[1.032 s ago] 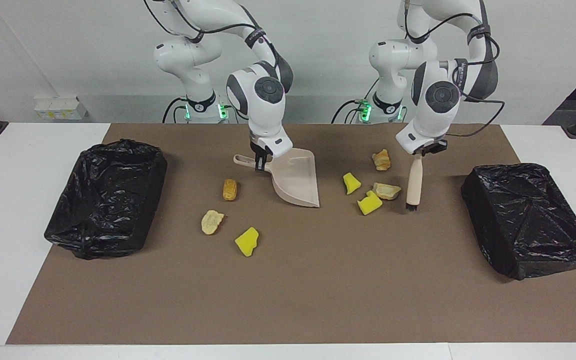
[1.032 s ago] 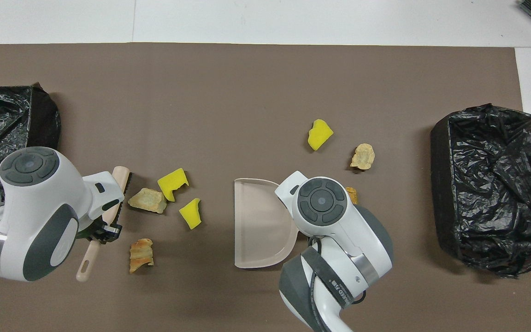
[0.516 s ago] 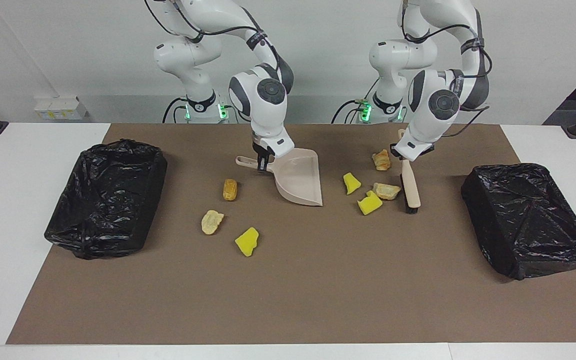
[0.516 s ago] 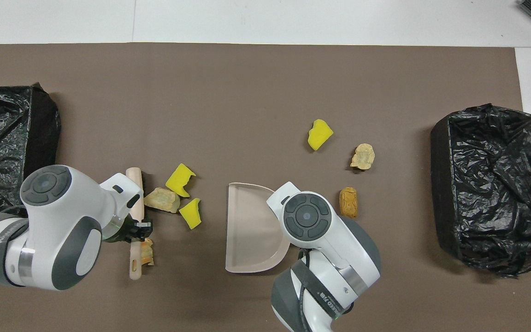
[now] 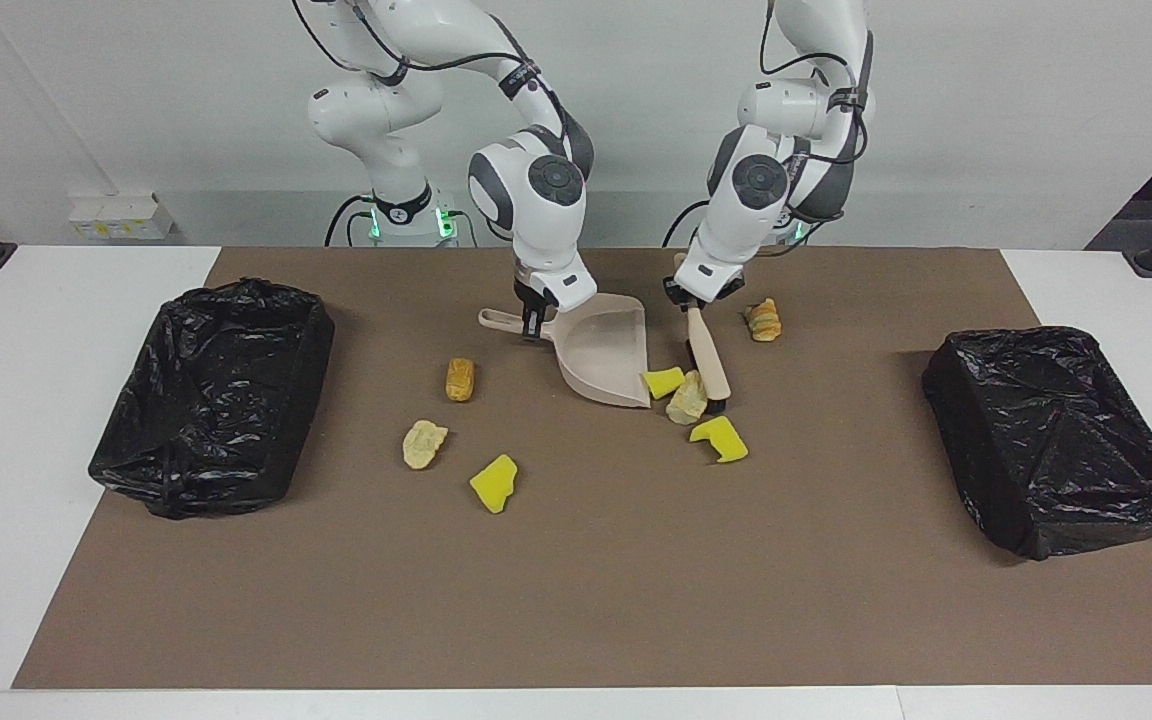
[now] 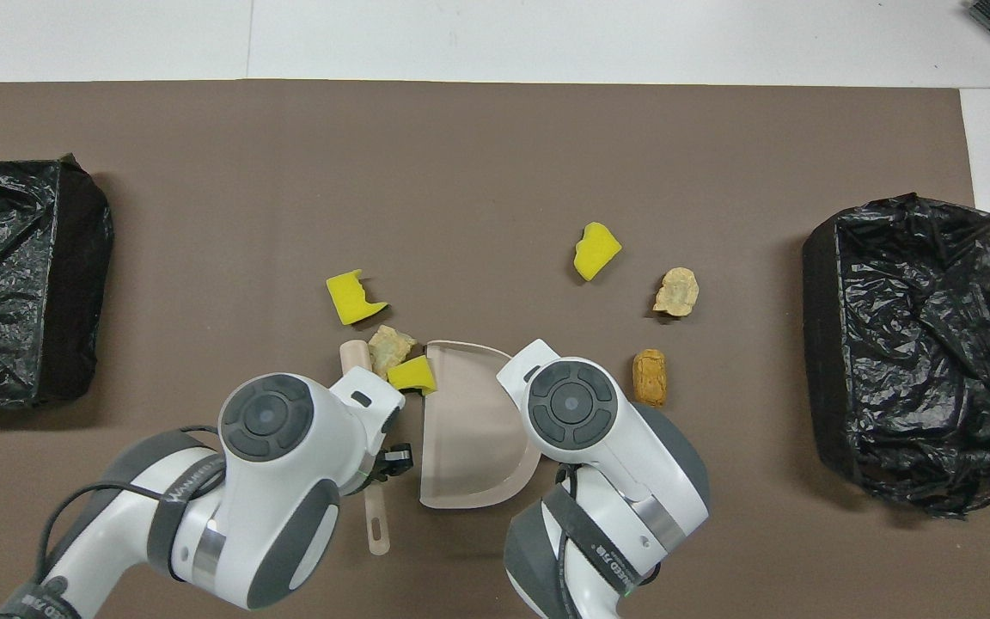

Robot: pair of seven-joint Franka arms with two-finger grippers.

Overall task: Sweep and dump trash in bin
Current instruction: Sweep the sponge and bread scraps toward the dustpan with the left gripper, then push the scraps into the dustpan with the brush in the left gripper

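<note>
Currently, left end effector (image 5: 698, 303) clamps brush (image 5: 708, 352); right end effector (image 5: 534, 322) clamps dustpan (image 5: 604, 356); trash (image 5: 664, 381) reaches its lip, bins (image 5: 221, 395) unfilled.

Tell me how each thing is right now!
Left pincer: shut on the brush.
Right pincer: shut on the dustpan handle.
Brush: tilted, bristles down by the scraps.
Dustpan: tipped, lip on the mat.
Yellow sponge chunk: at the dustpan's lip.
Tan lump: against the brush.
Two bins: open, no scraps seen inside.
</note>
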